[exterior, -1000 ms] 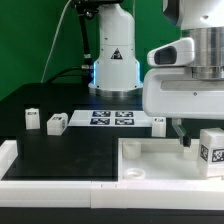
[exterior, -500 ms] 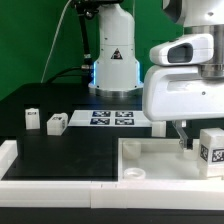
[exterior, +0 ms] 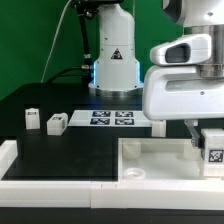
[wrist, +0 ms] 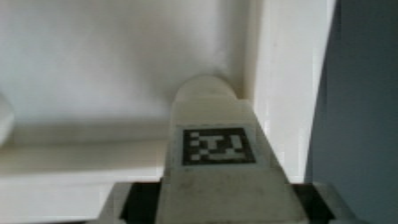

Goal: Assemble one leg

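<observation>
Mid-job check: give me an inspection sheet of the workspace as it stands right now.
Surface: black table, marker board lying flat on it.
Job's things: one leg between the gripper's fingers, over the white panel; two loose legs toward the exterior view's left, a third just right of the marker board.
Clutter: nothing seen.
Gripper: gripper shut on the leg.
Cables: black cable behind the arm base.
Surroundings: green backdrop.

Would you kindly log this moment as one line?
gripper: shut on leg | leg: over white panel | three legs: loose on table
</observation>
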Action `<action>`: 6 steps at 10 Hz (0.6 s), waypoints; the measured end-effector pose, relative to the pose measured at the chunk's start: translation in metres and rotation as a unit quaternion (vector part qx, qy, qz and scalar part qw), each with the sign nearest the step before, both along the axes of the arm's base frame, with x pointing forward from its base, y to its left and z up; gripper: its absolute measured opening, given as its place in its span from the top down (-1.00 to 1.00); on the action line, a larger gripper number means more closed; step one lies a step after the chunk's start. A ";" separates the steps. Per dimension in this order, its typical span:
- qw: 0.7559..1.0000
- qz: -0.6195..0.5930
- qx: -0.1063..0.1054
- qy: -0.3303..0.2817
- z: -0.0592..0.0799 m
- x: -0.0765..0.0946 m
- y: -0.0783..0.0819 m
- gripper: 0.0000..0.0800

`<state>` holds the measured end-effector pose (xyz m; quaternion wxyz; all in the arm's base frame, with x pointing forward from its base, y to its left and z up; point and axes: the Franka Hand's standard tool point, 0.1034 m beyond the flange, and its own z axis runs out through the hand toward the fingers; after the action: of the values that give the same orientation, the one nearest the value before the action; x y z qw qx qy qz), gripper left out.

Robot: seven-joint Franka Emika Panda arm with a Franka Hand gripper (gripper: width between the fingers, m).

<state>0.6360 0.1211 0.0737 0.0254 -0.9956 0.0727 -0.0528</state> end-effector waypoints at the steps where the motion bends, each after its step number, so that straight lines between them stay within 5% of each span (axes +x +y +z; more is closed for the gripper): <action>1: 0.995 -0.095 0.009 0.003 0.000 0.000 -0.001 0.27; 3: 0.966 -0.257 0.023 0.010 -0.001 -0.001 -0.002 0.27; 6: 0.887 -0.459 0.047 0.019 -0.001 -0.001 -0.003 0.27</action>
<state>0.6350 0.1182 0.0724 0.0437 -0.8492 0.5249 -0.0361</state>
